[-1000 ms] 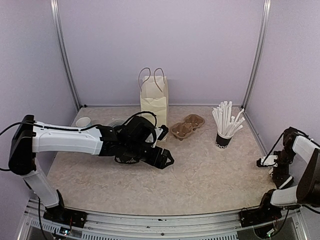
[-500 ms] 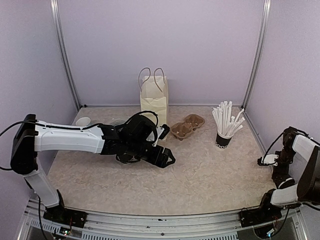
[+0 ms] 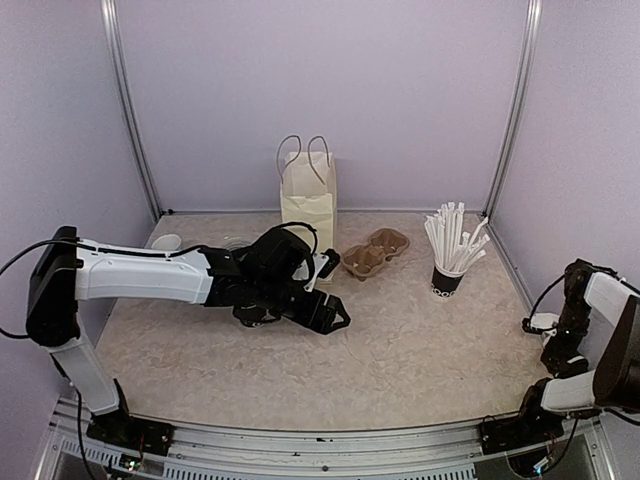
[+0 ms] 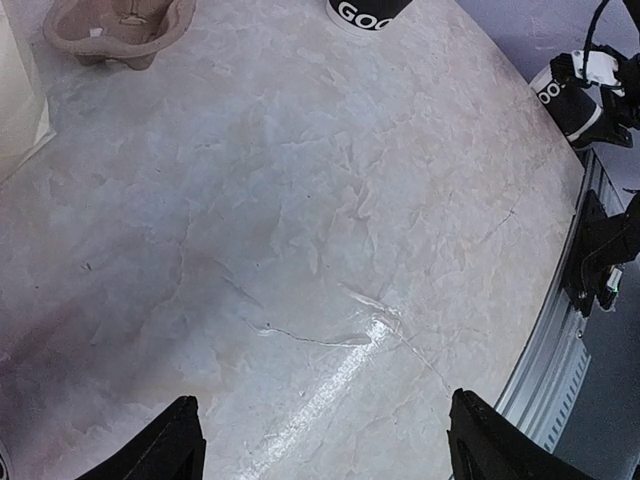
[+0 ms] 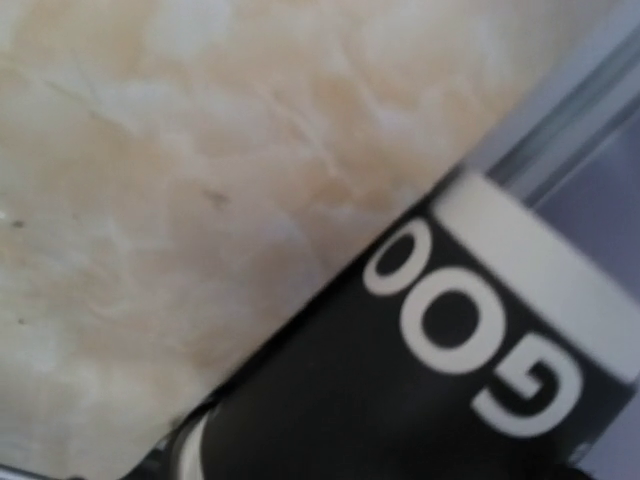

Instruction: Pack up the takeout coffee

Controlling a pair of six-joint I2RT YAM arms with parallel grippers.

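Step in hand: judged as the reach for the first takeout coffee cup (image 5: 400, 390); nothing is packed yet.
Right gripper (image 3: 545, 325): jaws spread wide; its fingers fall outside its own view, and no grip shows.
Cup position: close under the right gripper, on its side by the table (image 4: 320, 250) edge. A white rim band shows; no lid can be made out.
Left gripper (image 4: 335, 445): fingers well apart, nothing between them, bare table beneath.
Cup carrier (image 4: 120, 25): ahead of the left gripper and slightly to the right, just beside the paper bag (image 3: 308, 200).
Second cup: partly hidden beneath the left arm.
Next move: judged to need the jaws closed around the cup wall, then a lift towards the carrier.
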